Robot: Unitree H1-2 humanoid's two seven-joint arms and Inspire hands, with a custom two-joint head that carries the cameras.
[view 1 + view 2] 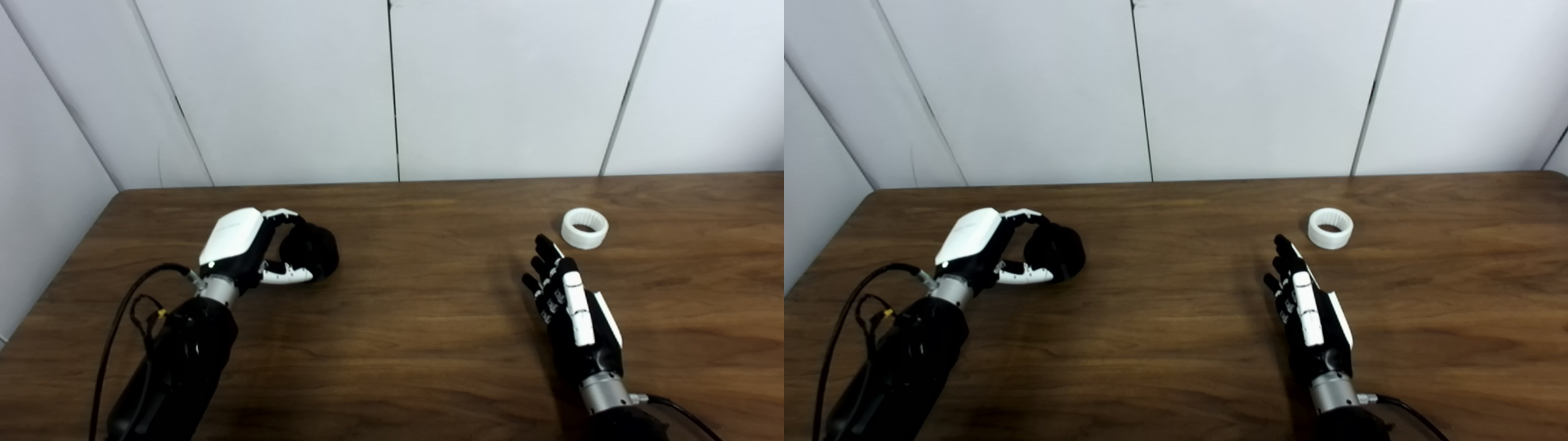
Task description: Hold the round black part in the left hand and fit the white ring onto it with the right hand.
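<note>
The round black part (pixel 311 250) rests on the wooden table (pixel 416 318) at the left. My left hand (pixel 245 245) is curled around it, fingers over its top and thumb along its front. The white ring (pixel 585 228) lies flat on the table at the right, its hole facing up. My right hand (pixel 566 300) is open and empty, fingers stretched out, just below and left of the ring, a small gap apart from it.
White wall panels (pixel 392 92) stand behind the table's far edge. A side wall (pixel 43 171) borders the table's left edge. Black cables (pixel 122 306) hang beside the left forearm.
</note>
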